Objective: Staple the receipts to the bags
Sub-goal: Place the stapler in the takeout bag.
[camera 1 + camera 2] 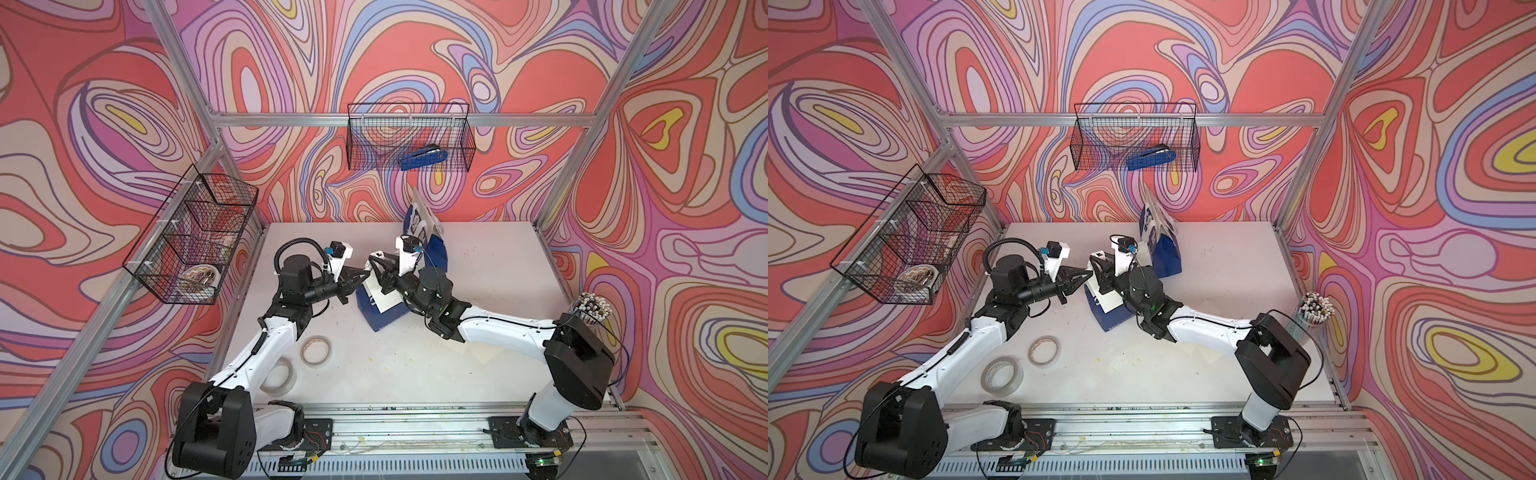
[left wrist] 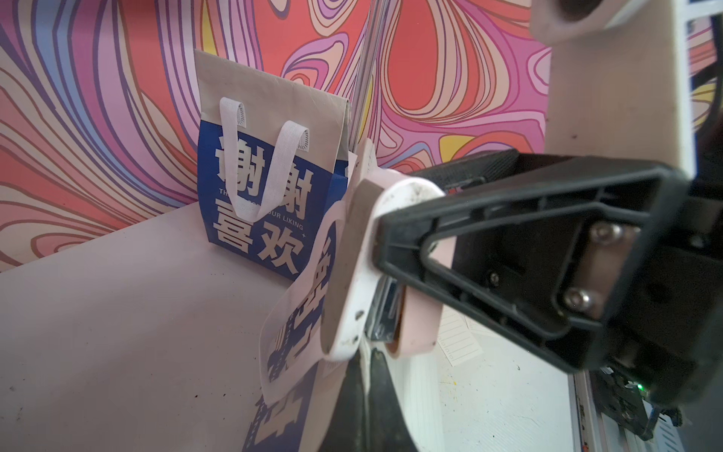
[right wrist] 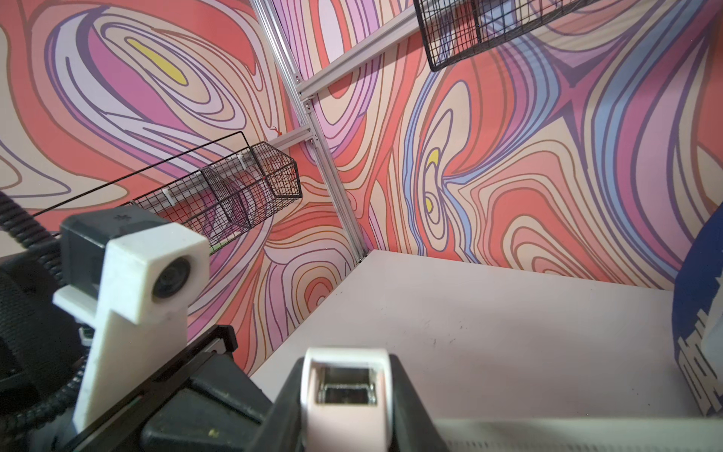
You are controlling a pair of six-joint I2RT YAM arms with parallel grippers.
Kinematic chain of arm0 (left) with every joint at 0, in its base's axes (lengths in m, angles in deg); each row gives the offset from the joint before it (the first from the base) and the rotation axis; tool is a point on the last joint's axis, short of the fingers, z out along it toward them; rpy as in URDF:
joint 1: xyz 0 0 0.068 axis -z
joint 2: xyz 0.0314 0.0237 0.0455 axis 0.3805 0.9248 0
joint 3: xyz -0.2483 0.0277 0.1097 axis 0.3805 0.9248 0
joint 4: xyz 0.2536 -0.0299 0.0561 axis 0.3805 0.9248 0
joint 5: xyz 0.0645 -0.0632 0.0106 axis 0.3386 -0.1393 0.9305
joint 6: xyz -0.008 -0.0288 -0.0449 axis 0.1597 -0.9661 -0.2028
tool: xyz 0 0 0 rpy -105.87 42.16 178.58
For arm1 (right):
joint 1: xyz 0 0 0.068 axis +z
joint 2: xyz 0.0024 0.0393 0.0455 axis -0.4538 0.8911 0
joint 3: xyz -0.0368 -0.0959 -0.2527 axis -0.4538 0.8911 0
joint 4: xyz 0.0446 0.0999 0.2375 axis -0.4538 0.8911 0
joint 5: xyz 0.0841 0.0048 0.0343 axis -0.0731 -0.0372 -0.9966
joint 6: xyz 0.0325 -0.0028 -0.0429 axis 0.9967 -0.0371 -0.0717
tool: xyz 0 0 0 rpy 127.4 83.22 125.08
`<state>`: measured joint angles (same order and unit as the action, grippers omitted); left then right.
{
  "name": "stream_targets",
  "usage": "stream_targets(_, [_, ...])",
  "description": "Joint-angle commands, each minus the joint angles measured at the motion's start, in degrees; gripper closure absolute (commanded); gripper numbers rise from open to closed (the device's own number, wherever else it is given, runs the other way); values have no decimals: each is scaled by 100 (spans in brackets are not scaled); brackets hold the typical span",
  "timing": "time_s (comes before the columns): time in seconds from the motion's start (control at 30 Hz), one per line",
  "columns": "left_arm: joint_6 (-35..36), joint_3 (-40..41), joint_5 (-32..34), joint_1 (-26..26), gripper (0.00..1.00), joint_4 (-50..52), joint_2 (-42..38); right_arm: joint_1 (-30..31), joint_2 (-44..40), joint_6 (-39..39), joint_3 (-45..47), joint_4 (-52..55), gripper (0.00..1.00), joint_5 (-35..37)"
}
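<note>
Stapler [image 1: 424, 159] in basket [image 1: 365, 141] — top views only

Tally of the cell.
Bags, two: upright bag [image 1: 438, 251], flat bag [image 1: 382, 320]. Receipts in sight, two: receipt on bag [image 1: 384, 301], loose receipt [image 1: 484, 353]. Staplers, two: blue stapler [image 1: 424, 158], white stapler [image 3: 344, 395]. Loose tape rolls, two: small tape roll [image 1: 1031, 352], large tape roll [image 1: 985, 376]. Wire baskets, two: back basket [image 1: 409, 137], side basket [image 1: 195, 241]. Pen cup [image 1: 590, 309], one.
</note>
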<state>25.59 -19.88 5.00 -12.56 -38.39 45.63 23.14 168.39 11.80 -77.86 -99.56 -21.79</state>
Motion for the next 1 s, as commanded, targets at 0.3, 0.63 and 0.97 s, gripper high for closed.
stream_targets(0.3, [507,-35,5,78,100,-250,-248,184,-49,-266,-332,1822,86,378])
stream_targets(0.63, [932,-124,-14,110,100,158,-284,201,-82,-785,-715,3194,84,286])
stream_targets(0.97, [816,-88,-61,108,100,7,-239,225,-105,-933,-959,3445,64,-263])
